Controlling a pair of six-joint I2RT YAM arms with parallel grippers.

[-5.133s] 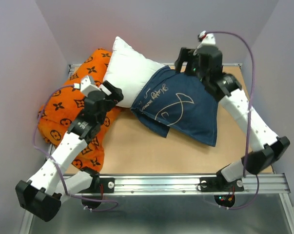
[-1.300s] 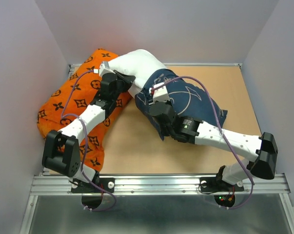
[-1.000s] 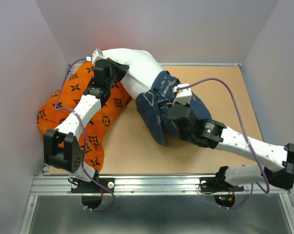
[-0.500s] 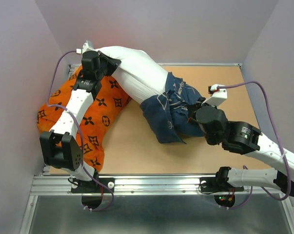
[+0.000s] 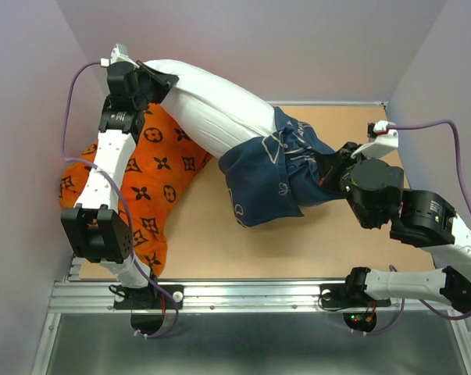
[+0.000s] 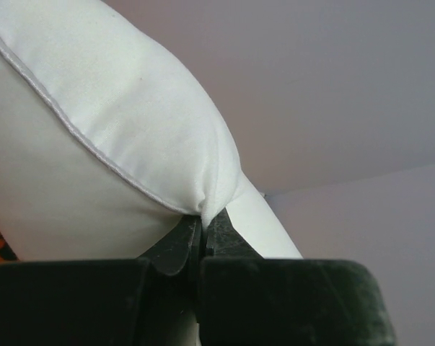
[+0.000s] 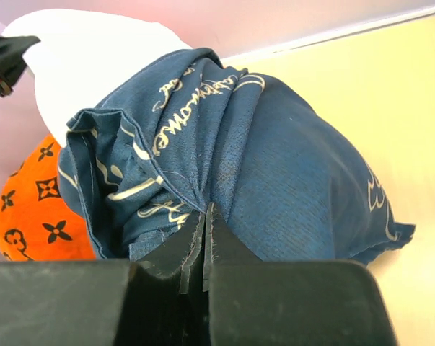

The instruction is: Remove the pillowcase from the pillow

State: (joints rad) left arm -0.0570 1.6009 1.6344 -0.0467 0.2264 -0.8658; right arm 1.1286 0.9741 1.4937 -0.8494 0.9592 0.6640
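Observation:
The white pillow point(image 5: 212, 109) stretches from the back left down to the middle, lifted at its far corner. My left gripper point(image 5: 151, 82) is shut on that pillow corner point(image 6: 203, 209). The navy pillowcase point(image 5: 274, 176) with white drawings is bunched over the pillow's lower end, near the table's middle. My right gripper point(image 5: 330, 173) is shut on a fold of the pillowcase point(image 7: 275, 166), on its right side. The white pillow point(image 7: 94, 58) pokes out above the fabric in the right wrist view.
An orange cushion point(image 5: 133, 180) with black motifs lies along the left side, under the left arm. The tan table point(image 5: 212, 242) is bounded by grey walls at the back and sides, with a metal rail point(image 5: 258, 293) at the near edge.
The left gripper has pulled the pillow corner up and further to the back left. The right gripper has dragged the pillowcase rightward, baring more white pillow.

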